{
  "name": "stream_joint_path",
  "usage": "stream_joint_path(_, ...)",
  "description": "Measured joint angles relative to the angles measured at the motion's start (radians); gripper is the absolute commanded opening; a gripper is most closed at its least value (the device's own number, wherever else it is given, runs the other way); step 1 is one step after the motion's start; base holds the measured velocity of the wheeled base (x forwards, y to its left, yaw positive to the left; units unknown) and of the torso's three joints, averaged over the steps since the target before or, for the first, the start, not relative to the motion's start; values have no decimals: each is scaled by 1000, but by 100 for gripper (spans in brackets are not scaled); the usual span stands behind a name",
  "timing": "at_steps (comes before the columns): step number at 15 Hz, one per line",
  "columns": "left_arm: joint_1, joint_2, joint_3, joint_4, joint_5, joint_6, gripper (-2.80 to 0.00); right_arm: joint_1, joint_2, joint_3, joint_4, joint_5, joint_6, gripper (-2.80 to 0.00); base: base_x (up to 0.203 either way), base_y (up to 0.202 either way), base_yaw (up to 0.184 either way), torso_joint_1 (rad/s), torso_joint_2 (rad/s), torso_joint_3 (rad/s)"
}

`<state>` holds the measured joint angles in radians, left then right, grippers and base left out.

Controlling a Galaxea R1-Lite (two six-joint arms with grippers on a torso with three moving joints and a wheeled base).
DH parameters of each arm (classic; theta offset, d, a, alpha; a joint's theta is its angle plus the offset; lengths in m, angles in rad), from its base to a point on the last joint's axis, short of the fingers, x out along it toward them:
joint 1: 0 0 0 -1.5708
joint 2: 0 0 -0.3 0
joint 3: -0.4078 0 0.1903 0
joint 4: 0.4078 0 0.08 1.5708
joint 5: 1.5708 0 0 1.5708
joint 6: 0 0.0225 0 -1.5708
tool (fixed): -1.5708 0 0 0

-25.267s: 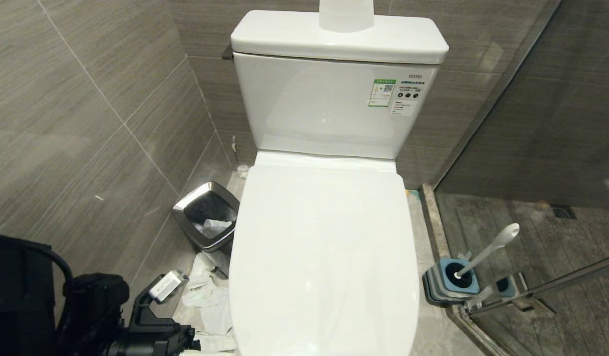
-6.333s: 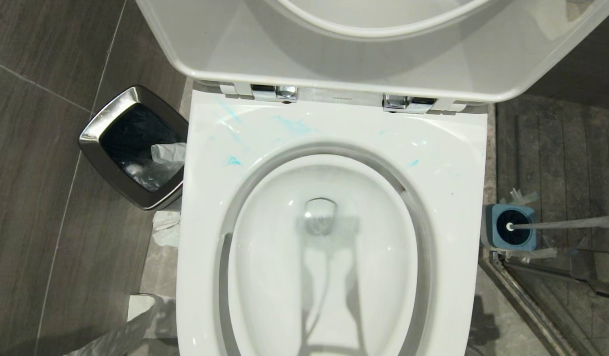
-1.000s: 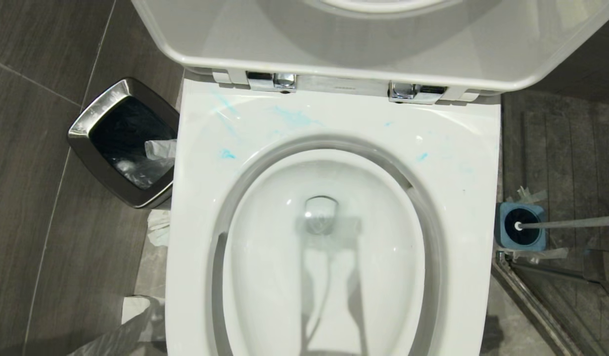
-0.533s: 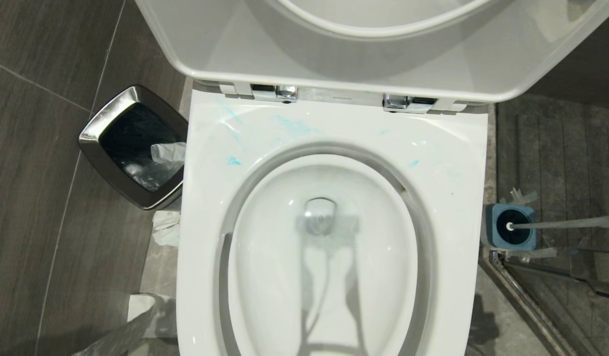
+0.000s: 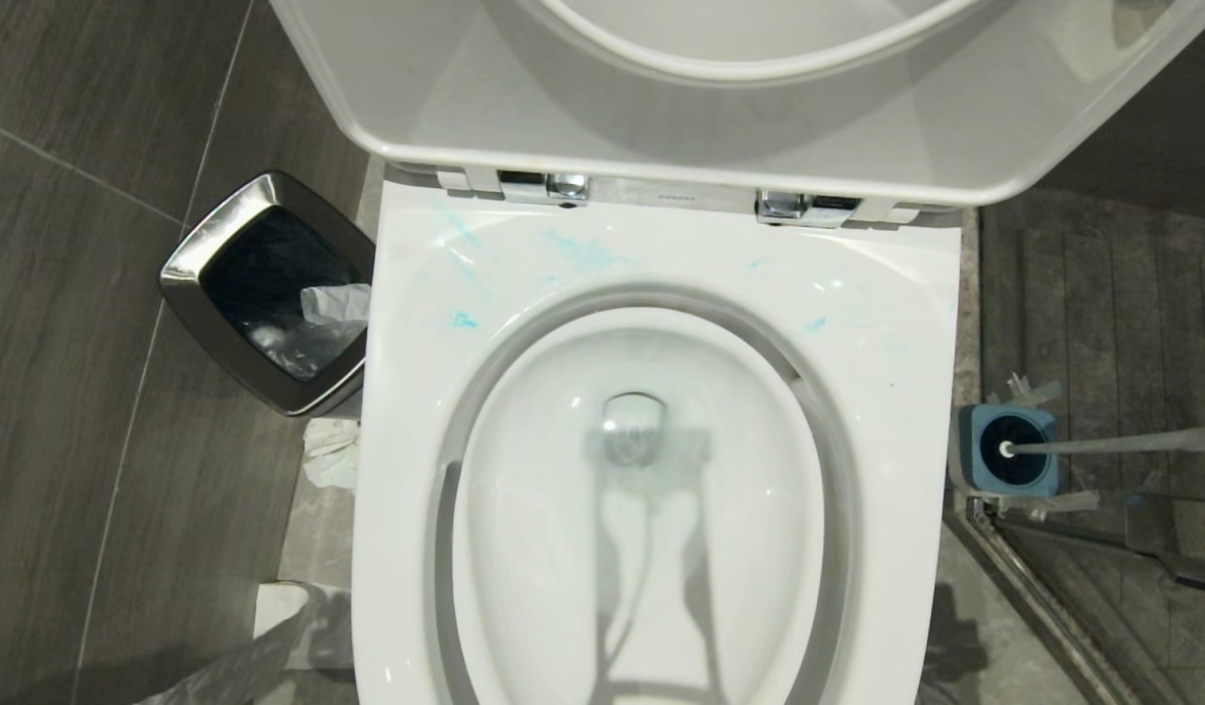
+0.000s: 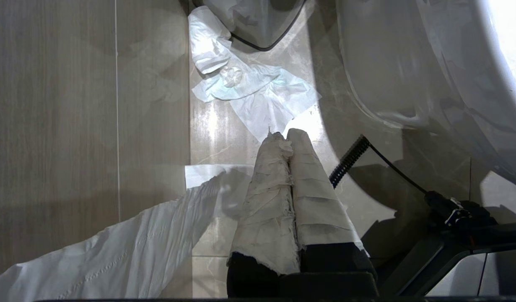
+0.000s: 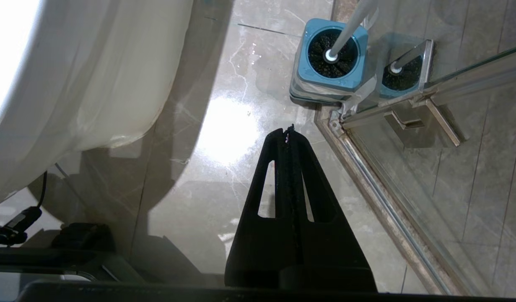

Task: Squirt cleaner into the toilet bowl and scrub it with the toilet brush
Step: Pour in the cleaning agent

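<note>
Several turquoise smears lay on the back of the bowl's (image 5: 651, 470) broad rim, near the chrome hinges (image 5: 543, 183), while the basin itself looked white and clean of colour. The lid (image 5: 661, 108) and seat stood raised. By that showing some cleaner had landed on the rim, but whether any had reached the basin could not be told, and scrubbing looked not yet begun. The brush (image 7: 346, 31) stood in its blue holder (image 5: 1008, 450) on the floor at the robot's right, just beside the bowl and against the glass shower door's frame (image 7: 387, 209), untouched.

The left hand (image 6: 285, 136), its fingers wrapped in white paper and pressed together on nothing, hung low over the floor beside the bowl, above crumpled tissue (image 6: 249, 92). The right hand (image 7: 287, 132), also pressed together and empty, pointed at the floor near the holder. Likely left: fetch the brush and scrub.

The cleaner bottle appeared in no view. The brush handle's top was cut off, its bristles sunk in the holder. A steel-rimmed bin (image 5: 269, 294) sat on the left.
</note>
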<state>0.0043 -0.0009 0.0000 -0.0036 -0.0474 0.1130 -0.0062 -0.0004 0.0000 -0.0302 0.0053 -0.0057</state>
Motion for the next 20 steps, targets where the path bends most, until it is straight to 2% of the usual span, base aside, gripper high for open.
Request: stream_joint_path(20, 0, 0, 0, 0, 0, 0, -280, 0, 0, 0, 3, 0, -4, -280, 0, 0, 0, 0, 0, 0)
